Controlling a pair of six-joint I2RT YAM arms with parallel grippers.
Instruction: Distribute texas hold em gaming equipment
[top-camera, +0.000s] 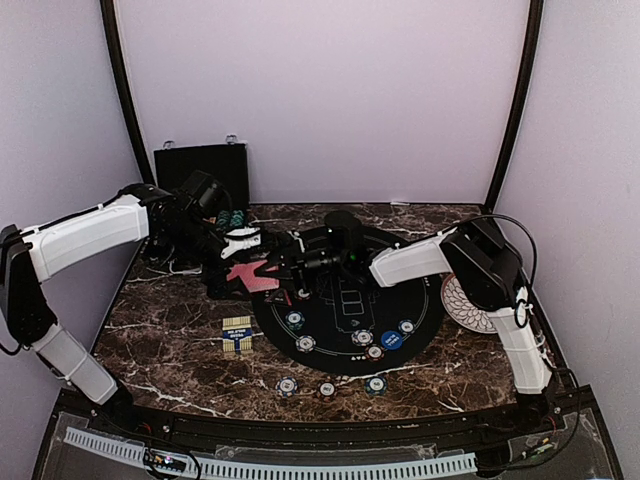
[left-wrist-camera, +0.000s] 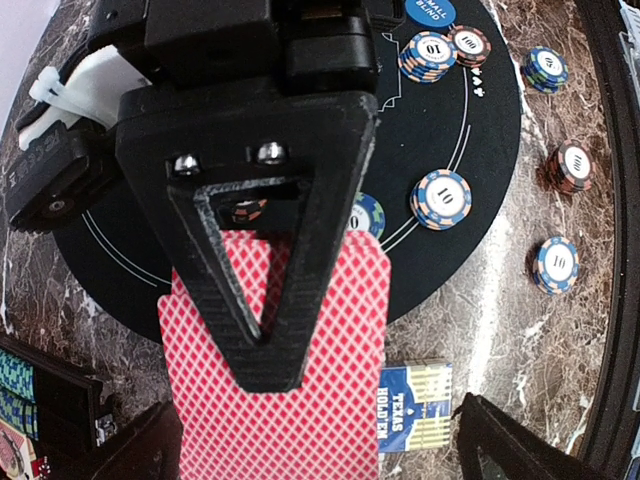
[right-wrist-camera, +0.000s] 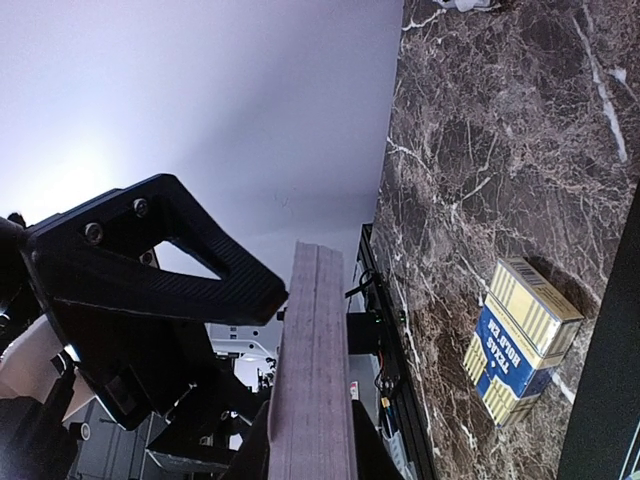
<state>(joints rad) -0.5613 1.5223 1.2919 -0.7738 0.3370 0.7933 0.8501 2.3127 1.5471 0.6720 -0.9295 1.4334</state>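
Poker chips (top-camera: 295, 320) on mat (top-camera: 335, 352)

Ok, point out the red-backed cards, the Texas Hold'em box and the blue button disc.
red-backed cards (left-wrist-camera: 320, 420): left wrist view, on the diamond-patterned back of the top card.
Texas Hold'em box (left-wrist-camera: 415, 405): left wrist view, middle of its printed face.
blue button disc (top-camera: 392, 340): top external view, centre of its face.

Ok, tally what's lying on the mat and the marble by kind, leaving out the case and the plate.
Chip stacks on the mat: 5
Chip stacks on the marble: 3
Blue button disc: 1
Card box: 1
Total: 10
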